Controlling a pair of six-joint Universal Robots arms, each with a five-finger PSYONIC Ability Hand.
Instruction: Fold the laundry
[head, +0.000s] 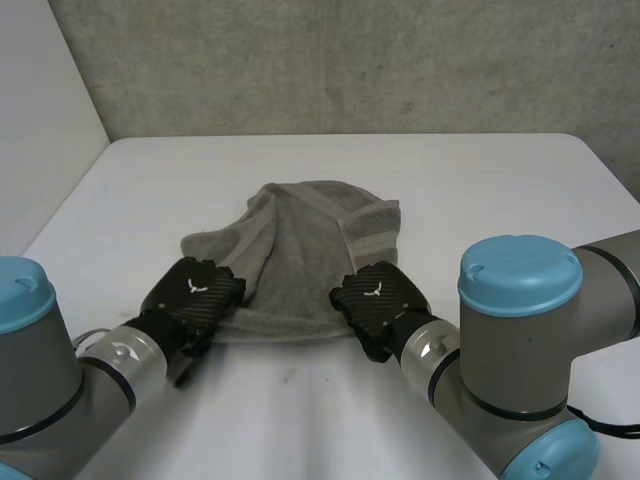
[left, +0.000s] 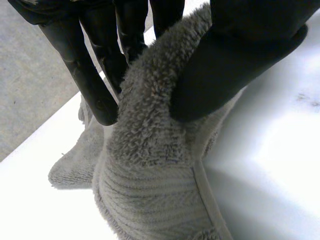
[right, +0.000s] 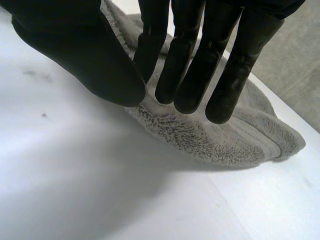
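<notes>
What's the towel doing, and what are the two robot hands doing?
Towel: rumpled on the table, not neatly folded.
Left hand: shut, pinching the towel's near left corner.
Right hand: shut, pinching the towel's near right corner.

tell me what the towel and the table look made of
Towel: grey terry cloth, probably cotton. It has a fuzzy looped pile, with a flat ribbed band by the hem. Table: hard, smooth white top with a soft sheen and faint dark scuffs, perhaps laminate or painted board; the look leaves it open.
</notes>
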